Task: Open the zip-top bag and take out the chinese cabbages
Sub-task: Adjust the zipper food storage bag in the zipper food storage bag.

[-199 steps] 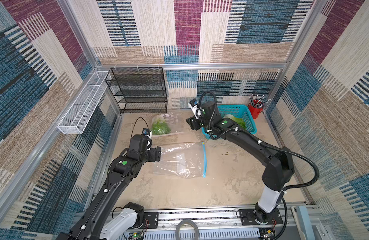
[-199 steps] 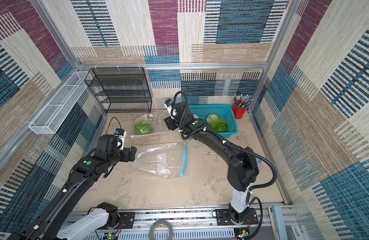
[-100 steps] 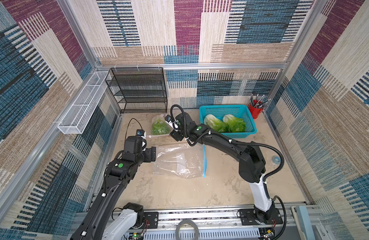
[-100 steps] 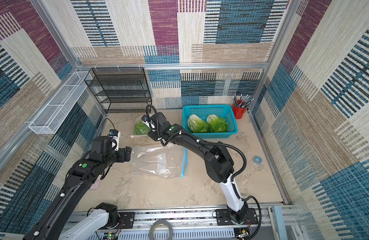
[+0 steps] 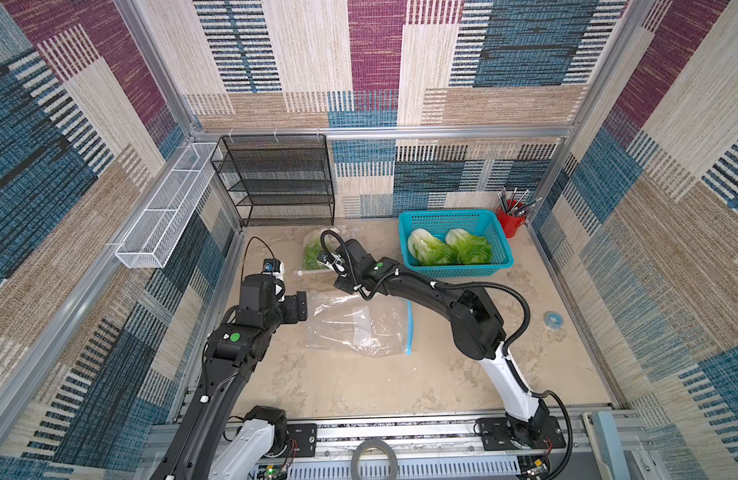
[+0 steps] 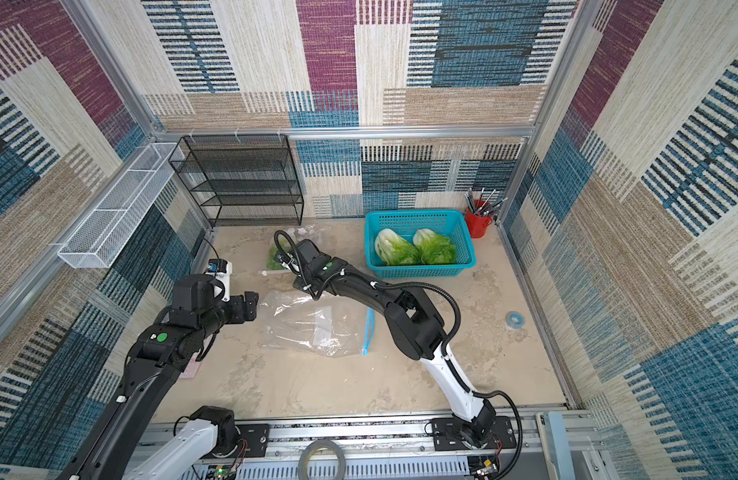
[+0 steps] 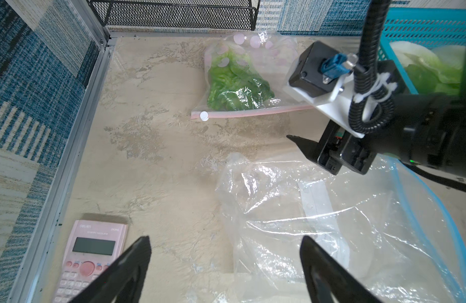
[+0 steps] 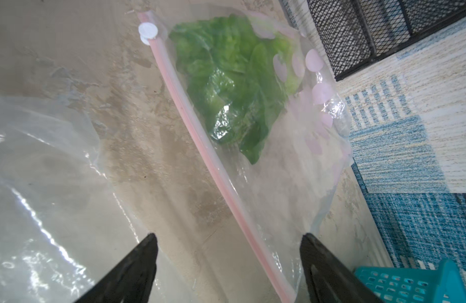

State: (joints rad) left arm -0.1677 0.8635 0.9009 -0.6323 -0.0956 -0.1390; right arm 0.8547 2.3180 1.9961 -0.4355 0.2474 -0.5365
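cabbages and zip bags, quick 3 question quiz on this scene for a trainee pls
1. Multiple choice: how many chinese cabbages lie in the teal basket? A) one B) two C) three
2. True or false: the pink-zip bag is empty.
3. Fill in: the right gripper, by that bag's zip, has its jaws ____.
Key: 1 B; 2 false; 3 open.
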